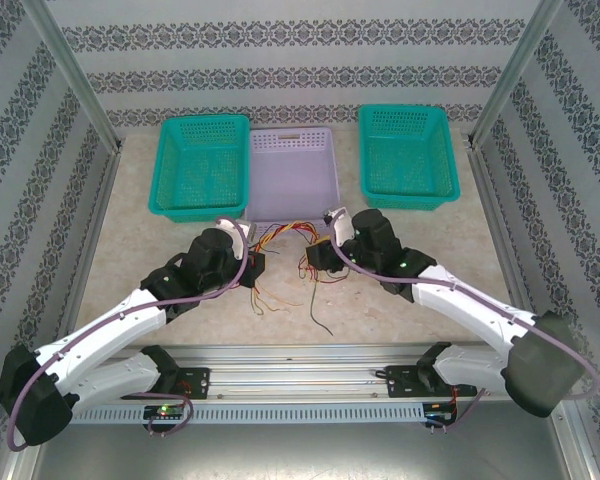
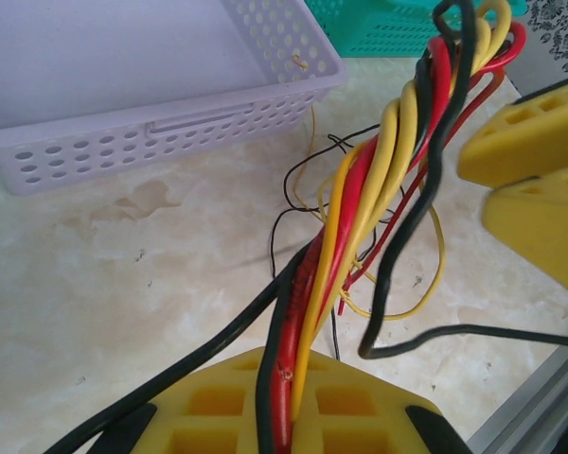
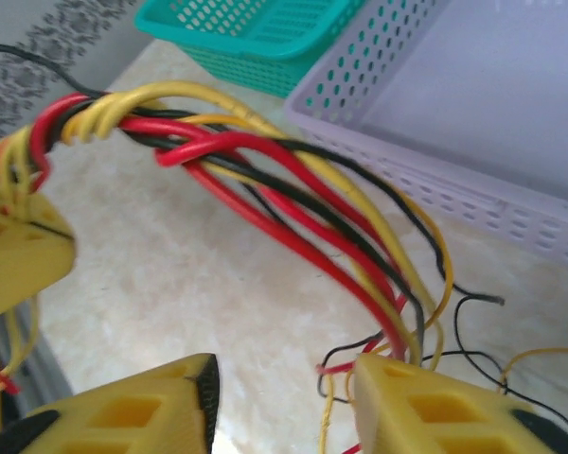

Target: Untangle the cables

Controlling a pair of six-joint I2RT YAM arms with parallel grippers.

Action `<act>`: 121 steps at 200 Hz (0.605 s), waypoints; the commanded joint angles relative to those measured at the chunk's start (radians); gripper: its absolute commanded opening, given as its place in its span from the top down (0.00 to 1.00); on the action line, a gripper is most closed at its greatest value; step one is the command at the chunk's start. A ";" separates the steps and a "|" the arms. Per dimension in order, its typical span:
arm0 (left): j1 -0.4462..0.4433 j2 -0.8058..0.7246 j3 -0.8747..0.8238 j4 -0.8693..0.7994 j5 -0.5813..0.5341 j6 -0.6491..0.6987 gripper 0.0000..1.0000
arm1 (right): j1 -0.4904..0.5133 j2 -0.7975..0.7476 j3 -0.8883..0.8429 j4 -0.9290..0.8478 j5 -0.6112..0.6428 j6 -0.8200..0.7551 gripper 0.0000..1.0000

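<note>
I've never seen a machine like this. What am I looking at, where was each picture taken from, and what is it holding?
These are two robot arms, the left arm and the right arm, bolted to the near edge of a table. One picture looks down from above and behind them. The other two come from a camera on each wrist, so its own yellow fingers show. On the table stand a purple basket, a left green basket and a right green basket. The thin red, black and yellow cables are twisted into a bundle. The left pincer is clamped shut on it. The right pincer stands open, the bundle running beside one finger.
</note>
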 commanded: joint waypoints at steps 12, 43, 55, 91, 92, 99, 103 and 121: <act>0.008 -0.025 0.018 0.035 0.008 -0.012 1.00 | 0.023 0.057 0.097 -0.023 0.164 -0.034 0.85; 0.008 -0.051 0.012 0.006 -0.011 0.000 1.00 | 0.012 -0.016 0.059 -0.025 0.334 -0.028 1.00; 0.008 -0.056 0.006 -0.004 -0.014 0.004 1.00 | -0.010 -0.053 0.034 -0.025 0.348 -0.022 1.00; 0.008 -0.062 -0.004 -0.014 -0.009 0.000 1.00 | -0.113 -0.152 -0.035 -0.003 0.216 0.034 1.00; 0.008 -0.062 -0.004 -0.013 -0.008 0.000 1.00 | -0.114 -0.152 -0.036 -0.002 0.205 0.034 1.00; 0.008 -0.059 -0.007 -0.002 0.003 -0.007 1.00 | -0.116 -0.159 -0.043 0.011 0.140 0.031 1.00; 0.008 -0.056 -0.007 0.004 0.011 -0.010 1.00 | -0.113 -0.160 -0.044 0.018 0.107 0.025 1.00; 0.008 -0.033 -0.002 0.029 0.060 -0.014 1.00 | -0.089 -0.143 -0.037 0.032 -0.043 0.002 0.84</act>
